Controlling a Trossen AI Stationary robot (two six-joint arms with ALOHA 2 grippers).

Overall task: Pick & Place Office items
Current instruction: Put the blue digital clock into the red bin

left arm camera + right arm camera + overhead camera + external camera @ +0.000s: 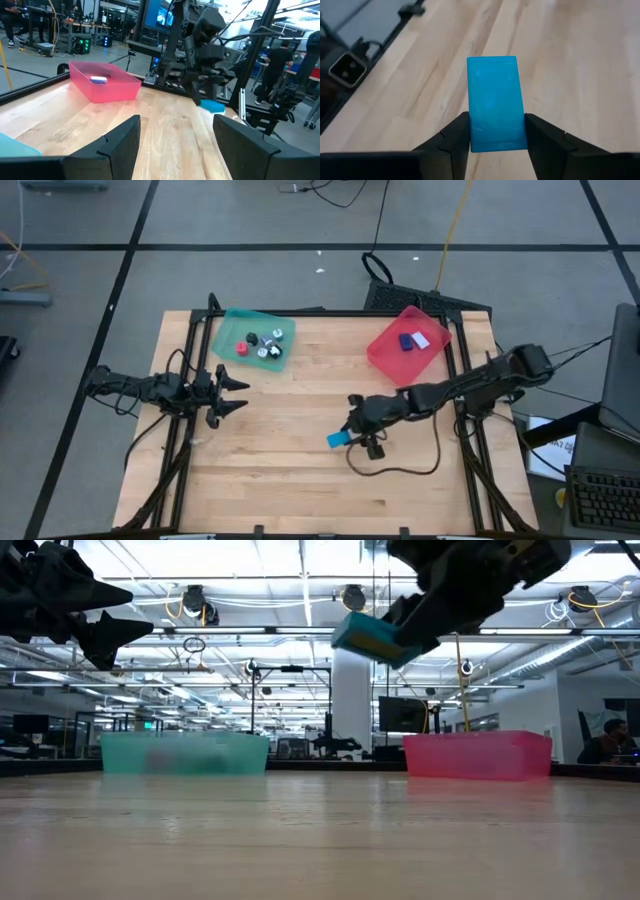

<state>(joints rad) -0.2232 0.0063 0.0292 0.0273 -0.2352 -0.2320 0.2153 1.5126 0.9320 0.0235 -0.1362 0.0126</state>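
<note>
We see the right gripper [352, 436] at the centre of the high view, its jaws grasping a bright blue flat rectangular plastic block [495, 103] (lifted above the light wooden table [300, 490]). The left gripper [236, 393], centre left, has its jaws released.

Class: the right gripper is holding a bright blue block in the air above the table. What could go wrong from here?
1. The right gripper pinches only one end of the blue block, which might slip and drop onto the table.
2. The red tray lies some way off, so the block could miss it or catch its rim.
</note>
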